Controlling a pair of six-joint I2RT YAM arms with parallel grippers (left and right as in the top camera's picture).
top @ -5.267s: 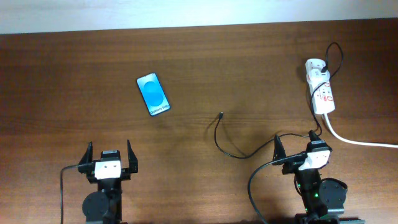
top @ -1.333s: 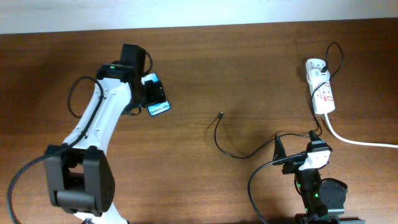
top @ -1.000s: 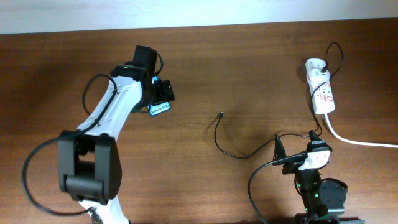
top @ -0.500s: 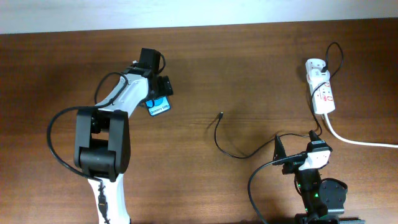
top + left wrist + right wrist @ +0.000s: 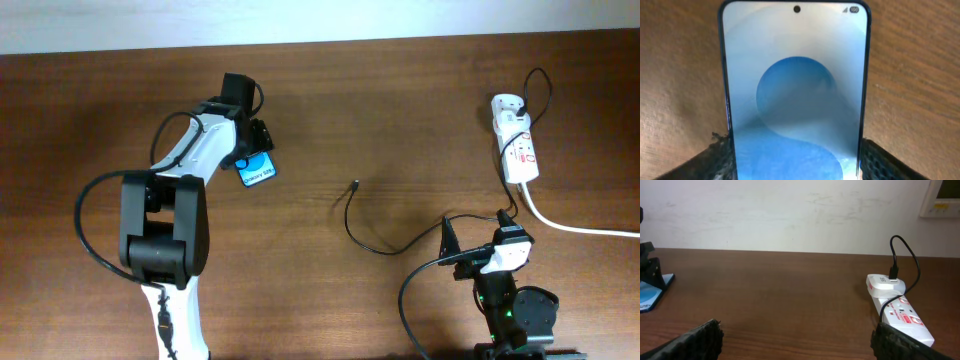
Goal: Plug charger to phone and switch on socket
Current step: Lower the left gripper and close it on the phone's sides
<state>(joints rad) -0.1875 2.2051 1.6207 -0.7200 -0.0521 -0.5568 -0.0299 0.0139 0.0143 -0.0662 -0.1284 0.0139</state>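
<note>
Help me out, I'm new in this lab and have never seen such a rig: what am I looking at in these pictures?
These are two robot arms at a wooden table, each ending in a two-finger gripper. One picture looks down from overhead; the other two come from cameras on the wrists. On the table lie the phone, the thin black charger cable and the white socket strip. The left gripper has its fingers on either side of the phone; whether it squeezes is unclear. The right gripper is open, holding nothing.

The left tool (image 5: 252, 148) hides most of the phone (image 5: 258, 172).
</note>
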